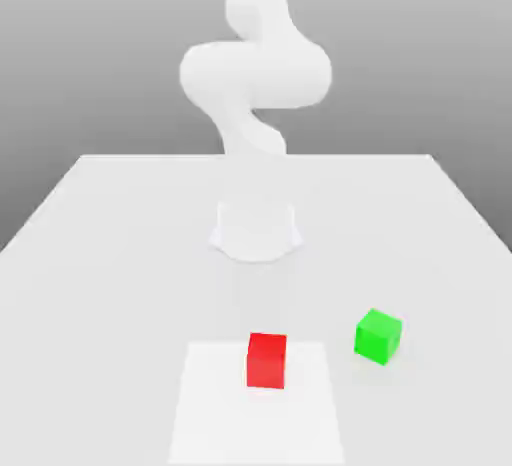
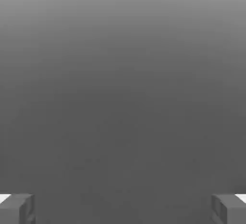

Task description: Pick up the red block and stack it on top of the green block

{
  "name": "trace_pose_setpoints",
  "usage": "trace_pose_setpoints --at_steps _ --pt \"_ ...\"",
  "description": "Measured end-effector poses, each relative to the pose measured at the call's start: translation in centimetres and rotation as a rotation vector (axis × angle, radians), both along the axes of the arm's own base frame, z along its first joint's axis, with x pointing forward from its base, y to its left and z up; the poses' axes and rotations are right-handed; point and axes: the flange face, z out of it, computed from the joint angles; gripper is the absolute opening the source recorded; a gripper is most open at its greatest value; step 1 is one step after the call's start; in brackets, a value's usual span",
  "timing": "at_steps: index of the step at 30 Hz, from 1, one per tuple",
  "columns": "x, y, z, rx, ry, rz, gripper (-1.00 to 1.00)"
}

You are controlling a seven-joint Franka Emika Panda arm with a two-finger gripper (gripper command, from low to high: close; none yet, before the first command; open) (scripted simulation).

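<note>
We see the red block (image 1: 267, 360) sitting on the pale table (image 1: 120, 254), near the green block (image 1: 378, 335), and with our gripper (image 2: 123, 208) spread wide and empty, we judge it light, rigid, best pinched across opposite flat sides.

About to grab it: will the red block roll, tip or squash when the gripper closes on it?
The red block looks like a flat-faced cube, so rolling seems unlikely. It sits squat on the table, so probably won't tip. It looks rigid, though slipperiness can't be judged.
</note>
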Motion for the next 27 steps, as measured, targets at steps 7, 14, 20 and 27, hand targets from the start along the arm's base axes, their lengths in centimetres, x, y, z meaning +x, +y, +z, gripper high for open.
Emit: trace_pose_setpoints --at_steps 7,14,20,27 --pt "5.6 0.6 -17.4 -0.007 0.263 -0.033 0.00" --pt "3.8 0.7 -35.0 0.014 0.535 -0.061 0.00" --pt "-0.8 1.0 -46.4 0.043 0.711 -0.076 0.00" --pt "-1.2 1.0 -51.6 0.043 0.719 -0.076 -1.00"
